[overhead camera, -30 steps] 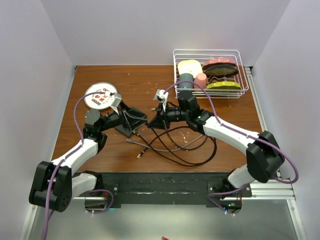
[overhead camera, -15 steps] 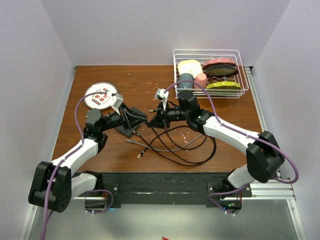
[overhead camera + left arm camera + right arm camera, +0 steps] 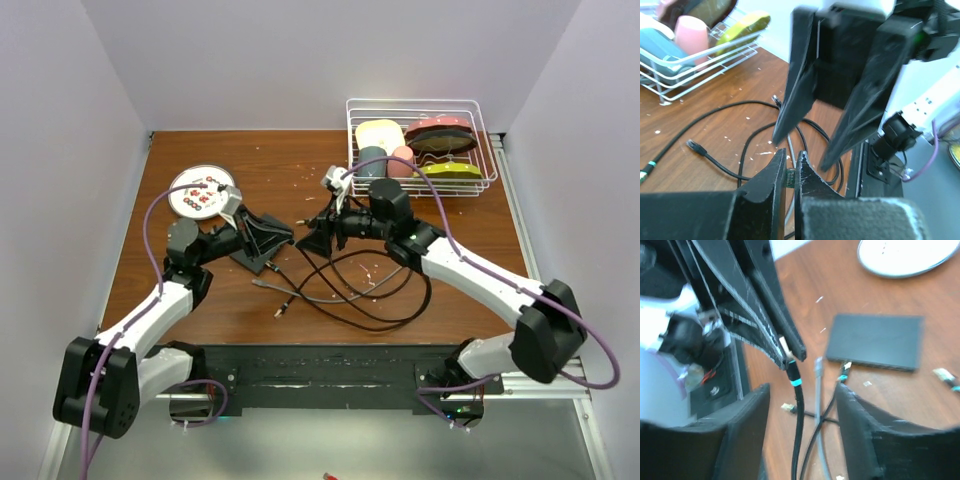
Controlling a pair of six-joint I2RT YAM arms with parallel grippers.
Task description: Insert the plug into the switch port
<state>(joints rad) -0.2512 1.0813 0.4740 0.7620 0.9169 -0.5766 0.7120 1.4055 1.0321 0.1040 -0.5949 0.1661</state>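
Observation:
In the left wrist view my left gripper (image 3: 791, 157) is shut on the plug (image 3: 788, 178), whose green contacts show between the jaw tips. The right wrist view shows those left fingers (image 3: 765, 325) pinching the plug (image 3: 788, 356). Its black cable with a cyan band (image 3: 796, 383) hangs down between the wide-open fingers of my right gripper (image 3: 802, 387), which touch nothing. The switch (image 3: 875, 342) lies flat on the table just beyond. From above, the left gripper (image 3: 287, 235) and right gripper (image 3: 305, 242) meet tip to tip. The switch (image 3: 247, 260) is partly hidden under the left one.
Loose black and grey cables (image 3: 350, 290) loop across the table, with a grey plug (image 3: 817, 365) and a cyan-banded plug (image 3: 844, 369) near the switch's edge. A white round plate (image 3: 198, 190) sits at the back left and a wire dish rack (image 3: 420, 145) at the back right.
My left gripper has closed on the plug. My right gripper has opened, let go of the plug end, and its wrist has drawn back to the right.

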